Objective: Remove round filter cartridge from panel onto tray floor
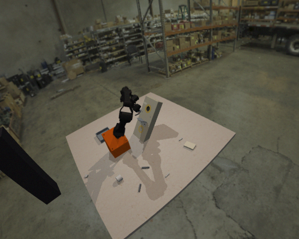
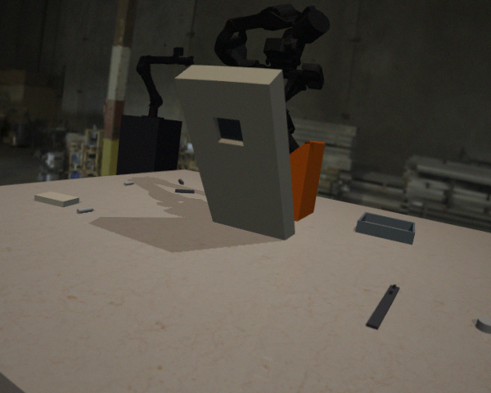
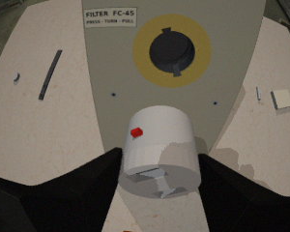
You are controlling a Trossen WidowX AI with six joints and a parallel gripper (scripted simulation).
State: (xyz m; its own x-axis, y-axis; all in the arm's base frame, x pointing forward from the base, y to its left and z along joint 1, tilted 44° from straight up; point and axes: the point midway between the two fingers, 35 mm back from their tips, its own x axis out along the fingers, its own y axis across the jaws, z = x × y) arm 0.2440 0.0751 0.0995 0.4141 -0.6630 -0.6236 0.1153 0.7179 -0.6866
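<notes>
My gripper (image 1: 138, 112) (image 3: 159, 158) is shut on the white round filter cartridge (image 3: 159, 128), which has a red mark on its side and slots in its end face. The cartridge is out of the service panel (image 1: 154, 122) (image 2: 245, 182) (image 3: 101, 63) and held in front of it. In the wrist view, the panel's round opening inside the yellow ring (image 3: 141, 50) is empty and dark. The grey tray (image 2: 383, 232) lies on the table beside the orange base, away from the gripper. In the exterior view the gripper is hidden behind the panel.
The orange base (image 1: 122, 149) (image 2: 307, 182) stands between the tray and the panel. A beige block (image 1: 189, 145) (image 2: 56, 198) (image 3: 281, 99), a white cylinder (image 1: 118, 178) and a dark flat bar (image 2: 383, 306) (image 3: 50, 74) lie on the table. The leaning panel stands close to the gripper.
</notes>
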